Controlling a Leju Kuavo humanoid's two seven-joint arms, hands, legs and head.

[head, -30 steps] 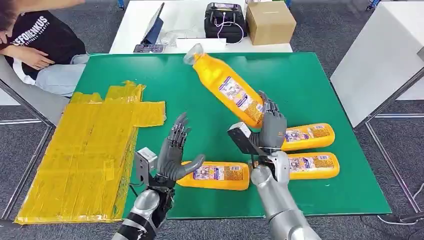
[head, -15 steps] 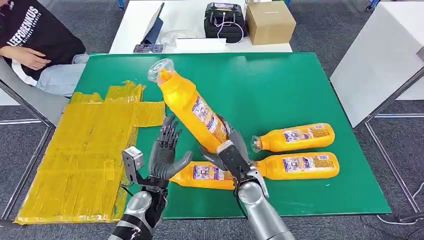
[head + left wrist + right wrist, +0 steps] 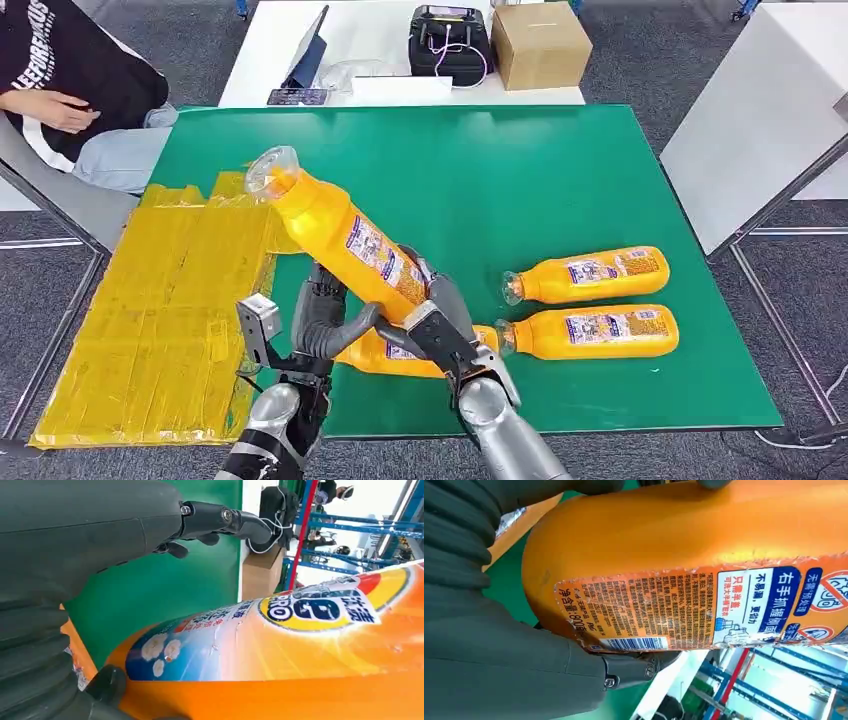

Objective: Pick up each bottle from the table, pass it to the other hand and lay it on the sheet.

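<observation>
Mid-handover: right hand (image 3: 440, 322) grips the lifted bottle (image 3: 345, 235) at its base, cap end tilted out over the yellow sheet (image 3: 160, 300). Left hand (image 3: 325, 322), fingers spread, cups the body just beside it. Better to close left fully before loosening right. Beyond, three bottles (image 3: 590, 305) lying on the green table (image 3: 560, 170).

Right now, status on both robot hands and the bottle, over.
Right robot hand grips raised bottle at its base. Left robot hand open beside it, handover not done. Three bottles lie on the table; yellow sheet bare.
</observation>
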